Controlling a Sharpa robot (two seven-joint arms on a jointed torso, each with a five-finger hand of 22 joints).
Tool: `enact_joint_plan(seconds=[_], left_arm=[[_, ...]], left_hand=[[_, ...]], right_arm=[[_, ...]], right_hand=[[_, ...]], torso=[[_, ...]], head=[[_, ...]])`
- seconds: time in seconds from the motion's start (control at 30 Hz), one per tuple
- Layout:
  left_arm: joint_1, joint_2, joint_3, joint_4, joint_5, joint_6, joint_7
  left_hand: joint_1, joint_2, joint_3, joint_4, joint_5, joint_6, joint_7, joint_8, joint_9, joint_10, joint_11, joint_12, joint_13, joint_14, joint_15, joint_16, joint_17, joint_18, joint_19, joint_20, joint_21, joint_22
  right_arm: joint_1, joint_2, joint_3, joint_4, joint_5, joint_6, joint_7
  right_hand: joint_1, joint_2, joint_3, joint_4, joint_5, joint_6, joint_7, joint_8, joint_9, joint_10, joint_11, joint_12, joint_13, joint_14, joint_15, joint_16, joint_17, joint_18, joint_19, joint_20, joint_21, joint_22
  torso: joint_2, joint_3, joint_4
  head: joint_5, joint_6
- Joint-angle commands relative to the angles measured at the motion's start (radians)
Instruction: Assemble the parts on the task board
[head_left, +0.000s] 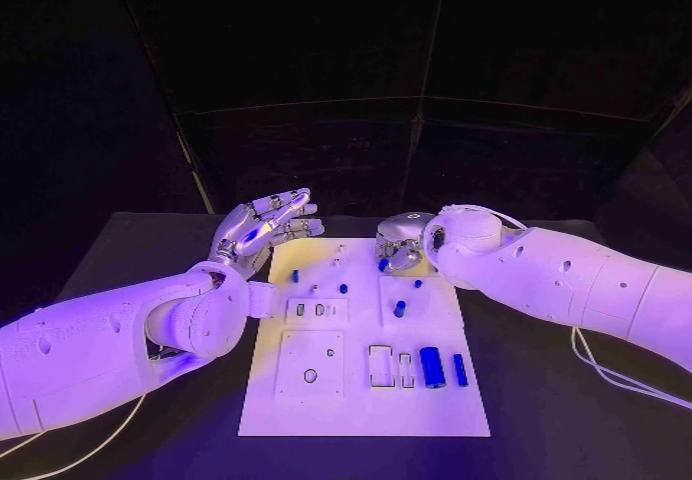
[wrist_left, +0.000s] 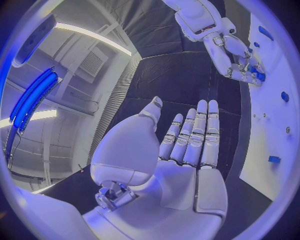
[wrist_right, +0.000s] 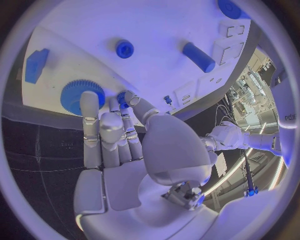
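1. You are working on the white board (head_left: 289, 400), which is lying flat in the middle of the black table (head_left: 577, 400). Near its front edge, two blue cylinders (head_left: 431, 362) are lying loose beside rectangular slots (head_left: 381, 366).
2. Further up the board, small blue pegs (head_left: 400, 309) are standing or lying near the middle.
3. At the far edge, your right hand (head_left: 401, 246) is reaching down over a blue gear (wrist_right: 80, 95). Its fingertips (wrist_right: 89, 100) are lying at the gear's rim; whether they are gripping it cannot be told.
4. Judged from this, you are picking up the small blue toothed piece beside the large gear. Settle the fingers evenly around its rim before lifting, and lift straight up to avoid knocking the blue disc (wrist_right: 124, 48) nearby.
5. Your left hand (head_left: 264, 228) is hovering beside the board's far left corner, fingers extended close together, holding nothing.
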Motion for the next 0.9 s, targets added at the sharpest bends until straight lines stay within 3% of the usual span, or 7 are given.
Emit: enact_joint_plan(seconds=[0.03, 0.2, 0.33, 0.5, 0.63, 0.9], left_arm=[[0.002, -0.001, 0.001, 0.004, -0.009, 0.017, 0.003], [0.003, -0.001, 0.001, 0.003, -0.009, 0.017, 0.003], [0.003, -0.001, 0.001, 0.003, -0.009, 0.017, 0.002], [0.004, -0.002, 0.001, 0.002, -0.009, 0.018, 0.002], [0.004, -0.002, 0.001, 0.0, -0.009, 0.018, 0.001], [0.005, -0.001, 0.001, -0.002, -0.009, 0.02, -0.001]], left_hand=[[0.0, 0.009, 0.001, -0.005, 0.0, 0.005, 0.055, 0.004, 0.001, 0.007, -0.001, 0.003, 0.001, 0.006, -0.002, 0.003, -0.001, 0.006, 0.005, 0.001, 0.004, -0.002], [0.0, 0.009, 0.001, -0.005, 0.0, 0.005, 0.055, 0.004, 0.001, 0.007, -0.001, 0.003, 0.001, 0.006, -0.002, 0.003, -0.001, 0.006, 0.005, 0.001, 0.004, -0.002], [0.0, 0.009, 0.001, -0.005, 0.0, 0.005, 0.055, 0.004, 0.001, 0.007, -0.001, 0.003, 0.001, 0.006, -0.002, 0.003, -0.001, 0.006, 0.005, 0.001, 0.004, -0.002], [0.0, 0.01, 0.001, -0.006, 0.0, 0.005, 0.055, 0.004, 0.001, 0.007, -0.001, 0.003, 0.001, 0.007, -0.002, 0.003, -0.001, 0.006, 0.005, 0.001, 0.004, -0.002], [0.0, 0.01, 0.001, -0.006, 0.0, 0.005, 0.055, 0.004, 0.001, 0.007, -0.001, 0.003, 0.001, 0.007, -0.002, 0.003, -0.001, 0.006, 0.005, 0.001, 0.004, -0.002], [0.001, 0.01, 0.002, -0.006, 0.0, 0.006, 0.056, 0.004, 0.001, 0.006, -0.001, 0.003, 0.001, 0.007, -0.002, 0.002, -0.001, 0.006, 0.006, 0.001, 0.004, -0.002]], right_arm=[[0.001, 0.002, 0.0, -0.002, -0.007, 0.007, 0.018], [0.001, 0.002, 0.0, -0.003, 0.001, -0.042, 0.025], [0.0, -0.005, 0.0, 0.007, 0.016, -0.111, 0.022], [0.0, -0.016, 0.0, 0.033, 0.039, -0.217, -0.007], [0.0, -0.007, 0.001, 0.033, 0.053, -0.272, -0.022], [0.0, 0.046, 0.001, -0.02, 0.071, -0.319, -0.037]], right_hand=[[-0.002, 0.013, 0.013, 0.004, -0.012, 0.013, -0.001, 0.005, 0.002, 0.012, -0.003, 0.006, 0.001, 0.013, 0.003, 0.01, 0.01, 0.002, 0.009, 0.0, 0.011, 0.012], [-0.003, 0.025, 0.035, 0.015, -0.027, 0.039, -0.006, 0.016, 0.005, 0.036, -0.01, 0.014, 0.003, 0.015, -0.002, 0.034, 0.036, -0.003, 0.02, -0.004, 0.037, 0.045], [-0.008, 0.03, 0.045, 0.026, -0.036, 0.053, -0.009, 0.022, 0.007, 0.051, -0.014, 0.019, 0.005, 0.017, -0.005, 0.049, 0.052, -0.007, 0.031, -0.006, 0.056, 0.071], [-0.025, 0.021, 0.05, 0.043, -0.034, 0.06, -0.01, 0.023, 0.006, 0.059, -0.016, 0.019, 0.005, 0.018, -0.006, 0.066, 0.07, -0.01, 0.037, -0.007, 0.073, 0.09], [-0.027, 0.018, 0.05, 0.046, -0.033, 0.061, -0.01, 0.023, 0.006, 0.06, -0.016, 0.019, 0.006, 0.018, -0.006, 0.069, 0.073, -0.01, 0.037, -0.008, 0.075, 0.092], [-0.03, 0.012, 0.054, 0.049, -0.03, 0.06, -0.011, 0.022, 0.006, 0.059, -0.016, 0.017, 0.005, 0.018, -0.006, 0.074, 0.077, -0.011, 0.039, -0.008, 0.08, 0.098]], torso=[[0.002, 0.0001, 0.0015], [0.001, 0.0001, 0.001], [0.001, -0.0002, 0.0005], [0.002, -0.0001, 0.0012], [0.004, 0.0002, 0.0028], [0.008, 0.0001, 0.0048]], head=[[-0.001, -0.003], [-0.001, -0.005], [-0.002, -0.003], [-0.002, 0.001], [0.0, 0.005], [0.002, 0.011]])
